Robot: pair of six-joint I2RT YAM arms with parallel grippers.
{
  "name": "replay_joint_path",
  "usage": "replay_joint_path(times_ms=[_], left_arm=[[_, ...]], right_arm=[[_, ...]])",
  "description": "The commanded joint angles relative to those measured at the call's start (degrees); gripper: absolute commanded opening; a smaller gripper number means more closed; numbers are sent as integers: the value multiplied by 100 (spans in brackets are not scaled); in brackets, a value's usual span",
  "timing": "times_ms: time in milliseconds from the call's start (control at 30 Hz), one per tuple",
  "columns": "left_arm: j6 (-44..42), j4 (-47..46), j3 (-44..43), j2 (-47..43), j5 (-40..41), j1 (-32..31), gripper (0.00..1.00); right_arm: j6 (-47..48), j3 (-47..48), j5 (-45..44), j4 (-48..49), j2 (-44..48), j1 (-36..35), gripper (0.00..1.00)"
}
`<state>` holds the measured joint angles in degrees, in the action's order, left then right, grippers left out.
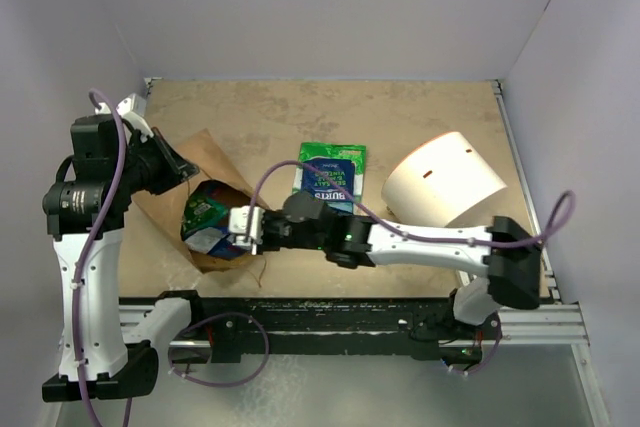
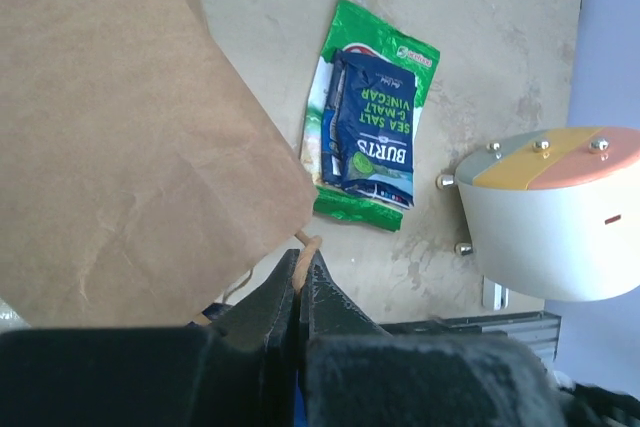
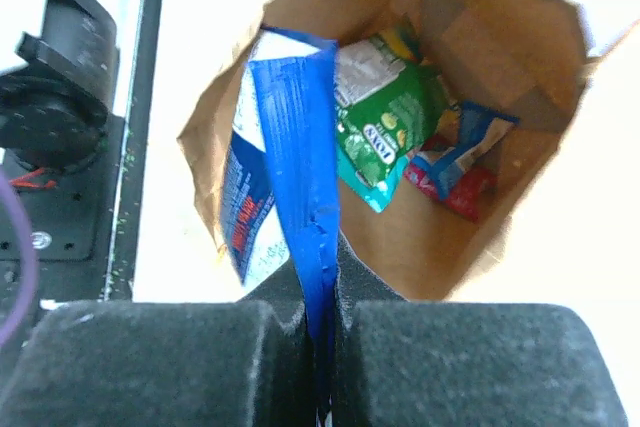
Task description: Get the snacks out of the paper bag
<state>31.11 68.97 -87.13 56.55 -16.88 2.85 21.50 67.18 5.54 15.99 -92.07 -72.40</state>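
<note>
The brown paper bag lies on its side at the left, mouth toward the right arm; it also shows in the left wrist view and the right wrist view. My left gripper is shut on the bag's twisted paper handle. My right gripper is shut on the edge of a blue packet at the bag's mouth. Inside the bag lie a green multicoloured packet and a small red-pink and blue packet. A dark blue packet lies on a green packet on the table.
A white cylinder lies on its side at the right, also in the left wrist view. The table's metal front rail runs along the near edge. White walls enclose the back and sides.
</note>
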Motion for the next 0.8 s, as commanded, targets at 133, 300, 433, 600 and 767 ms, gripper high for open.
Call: replay_joint_path(times_ms=[133,300,433,600,767], left_arm=[[144,-626,318,-254,242,-12,0],[-102,-278,28,-59,86,-10,0],[-12,-403,336,-309,285,-7,0],[44,-342,265,-366,-5,-8,0],[-78,-102,151,-298,18,-13,0]], right_arm=[[-323,-992,-242,-1057,1911,-11,0],[-249,-1279,-1480,-1965,2728,-4,0],[669,-1674,-2626,-1863,3048,61,0],[1326,-1592,-2365,-1681,3129,1191,0],[2098,-1411,-2098,-1186,2489,2133,0]])
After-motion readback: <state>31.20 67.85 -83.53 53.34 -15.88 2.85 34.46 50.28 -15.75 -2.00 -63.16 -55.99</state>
